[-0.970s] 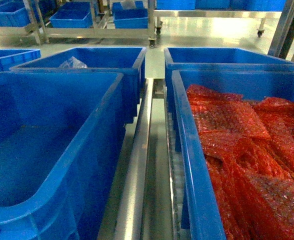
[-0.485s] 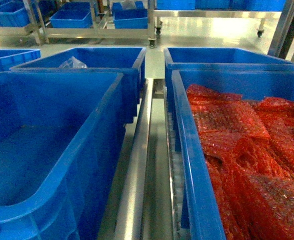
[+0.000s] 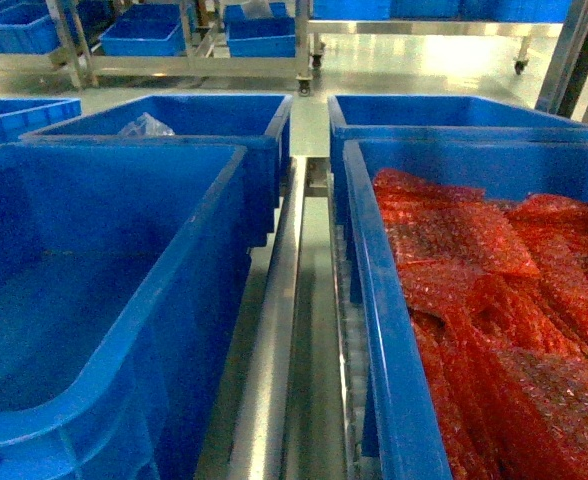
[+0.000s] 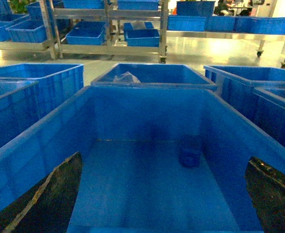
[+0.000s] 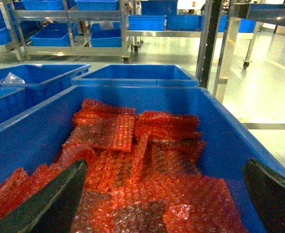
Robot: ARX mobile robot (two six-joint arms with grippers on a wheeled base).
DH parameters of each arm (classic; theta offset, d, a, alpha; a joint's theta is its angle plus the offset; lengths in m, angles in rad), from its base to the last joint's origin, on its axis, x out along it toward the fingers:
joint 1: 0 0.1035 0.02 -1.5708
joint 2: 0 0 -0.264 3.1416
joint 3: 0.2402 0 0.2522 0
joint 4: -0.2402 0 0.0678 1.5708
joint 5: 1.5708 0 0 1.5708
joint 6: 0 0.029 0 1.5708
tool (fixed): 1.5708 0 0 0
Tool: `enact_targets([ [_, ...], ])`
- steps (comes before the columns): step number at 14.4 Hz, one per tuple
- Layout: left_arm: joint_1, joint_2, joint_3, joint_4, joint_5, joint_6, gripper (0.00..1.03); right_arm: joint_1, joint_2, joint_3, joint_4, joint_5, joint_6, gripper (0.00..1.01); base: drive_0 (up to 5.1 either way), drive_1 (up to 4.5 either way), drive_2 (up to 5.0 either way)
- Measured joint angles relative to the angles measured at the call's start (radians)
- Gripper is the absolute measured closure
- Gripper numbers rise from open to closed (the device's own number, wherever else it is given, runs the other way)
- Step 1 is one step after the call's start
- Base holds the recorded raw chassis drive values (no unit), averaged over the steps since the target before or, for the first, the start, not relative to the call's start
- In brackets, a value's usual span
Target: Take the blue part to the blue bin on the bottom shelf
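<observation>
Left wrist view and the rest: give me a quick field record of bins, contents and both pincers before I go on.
left bin: one small blue part on its floor, near the far wall
right bin: filled with red bubble-wrap bags
bin behind left: clear plastic bag inside
left pincer: open, above the left bin, holding nothing
right pincer: open, above the red bags
steel rail: runs between the two near bins

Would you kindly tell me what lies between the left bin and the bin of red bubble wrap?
In the head view, a steel rail and white rollers run between the left bin and the bubble-wrap bin.
</observation>
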Motion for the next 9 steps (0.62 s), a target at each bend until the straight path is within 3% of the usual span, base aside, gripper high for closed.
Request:
enact_targets([
  [9,0.000,0.000,0.000,0.000,0.000,0.000,0.05,0.000,0.000,0.000,0.000,0.000,0.000,0.03,0.0,0.00,0.0],
])
